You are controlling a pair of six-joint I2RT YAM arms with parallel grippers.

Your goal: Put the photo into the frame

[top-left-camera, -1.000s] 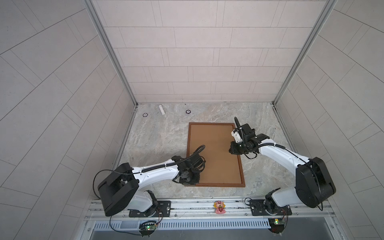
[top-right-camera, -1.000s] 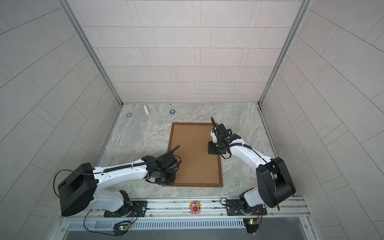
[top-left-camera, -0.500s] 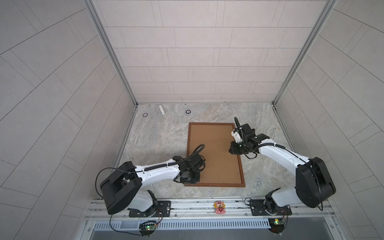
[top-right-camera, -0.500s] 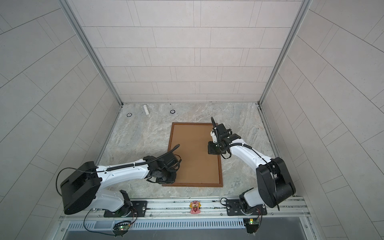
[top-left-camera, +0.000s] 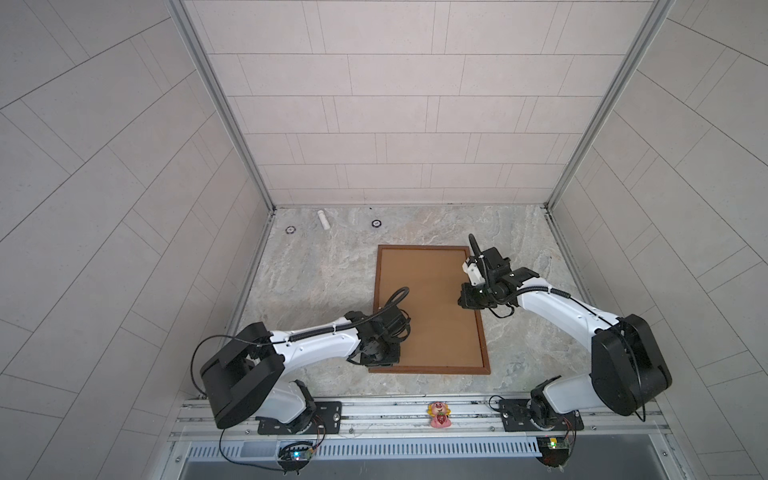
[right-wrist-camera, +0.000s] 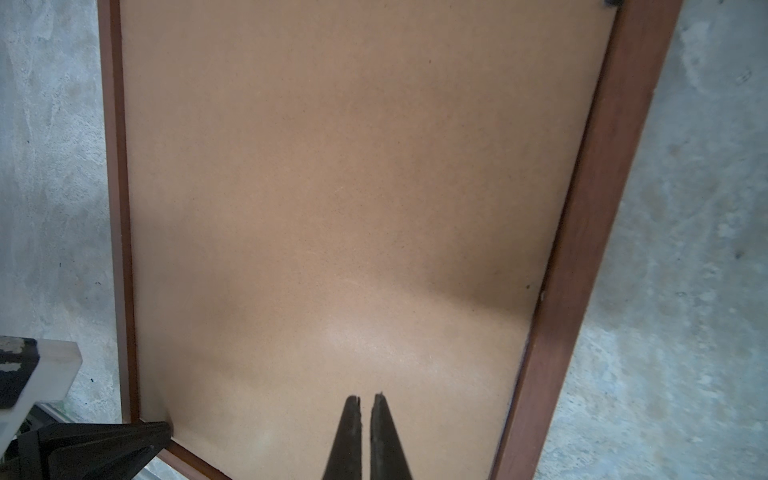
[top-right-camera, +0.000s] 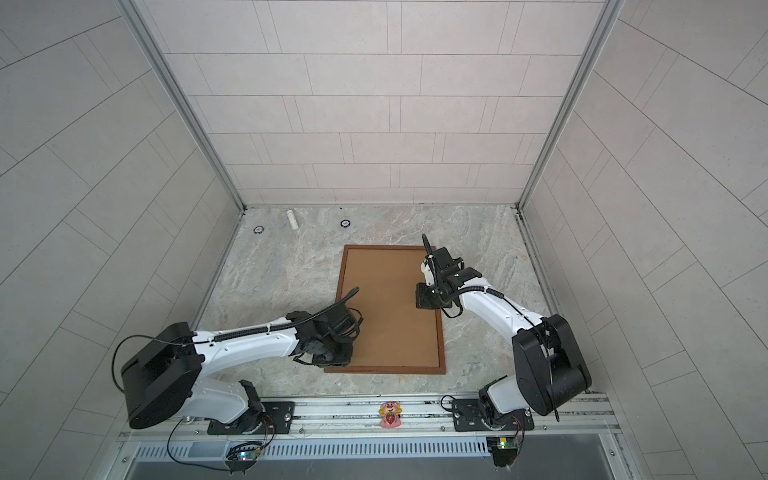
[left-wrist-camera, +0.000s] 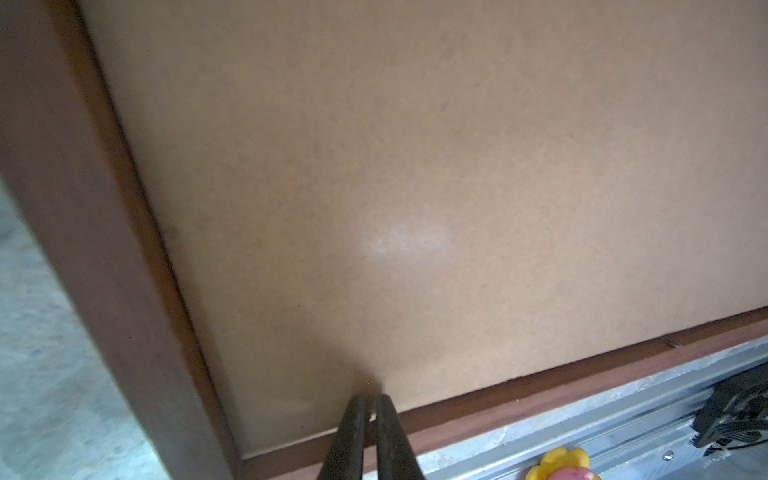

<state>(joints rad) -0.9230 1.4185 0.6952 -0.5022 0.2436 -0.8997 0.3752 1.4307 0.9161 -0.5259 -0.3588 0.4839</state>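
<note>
I see the frame (top-left-camera: 436, 369) lying flat in the middle of the table (top-left-camera: 316, 282), its long sides running away from the arms. A brown board (top-left-camera: 428, 307) fills its opening. I cannot see the photo; only the board shows inside the rim.

My left gripper (left-wrist-camera: 370, 402) is at the frame's near left corner, tips at the board just inside the rim. Its fingers (left-wrist-camera: 349, 436) are narrowed to a thin slit, and I cannot tell if anything is pinched there. My right gripper (right-wrist-camera: 365, 401) is closed and empty, tips over the board beside the right rim, about halfway along.

Near the back wall a white tube (top-left-camera: 323, 219) lies between two dark rings (top-left-camera: 291, 229) (top-left-camera: 376, 223).
</note>
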